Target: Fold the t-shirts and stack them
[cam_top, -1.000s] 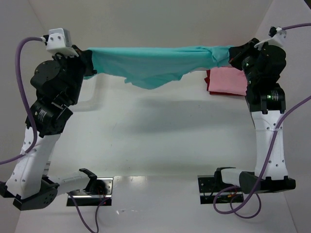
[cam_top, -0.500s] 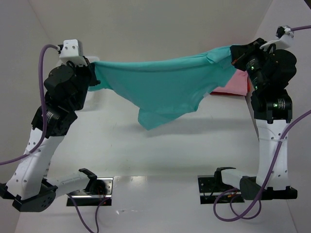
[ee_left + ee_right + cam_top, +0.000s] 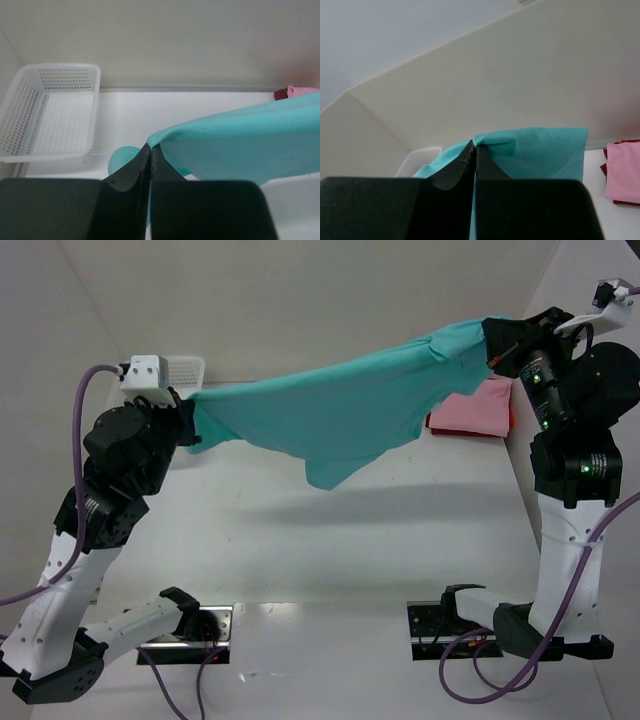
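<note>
A teal t-shirt (image 3: 350,415) hangs stretched in the air between both arms, sloping up from left to right, with a loose corner drooping in the middle. My left gripper (image 3: 190,412) is shut on its left end; in the left wrist view the teal cloth (image 3: 240,145) runs from the pinched jaws (image 3: 150,146). My right gripper (image 3: 492,343) is shut on the right end, held higher; the teal cloth (image 3: 540,155) bunches at its jaws (image 3: 474,144). A folded pink t-shirt (image 3: 478,410) lies on a red one (image 3: 430,422) at the back right.
A white mesh basket (image 3: 50,112) stands at the back left by the wall, partly behind the left arm in the top view (image 3: 185,370). Walls close in at the back and both sides.
Both arms moved the teal t-shirt. The right gripper rose higher and toward the right, the left end dropped a little, so the cloth now slopes; its hanging corner swung.
</note>
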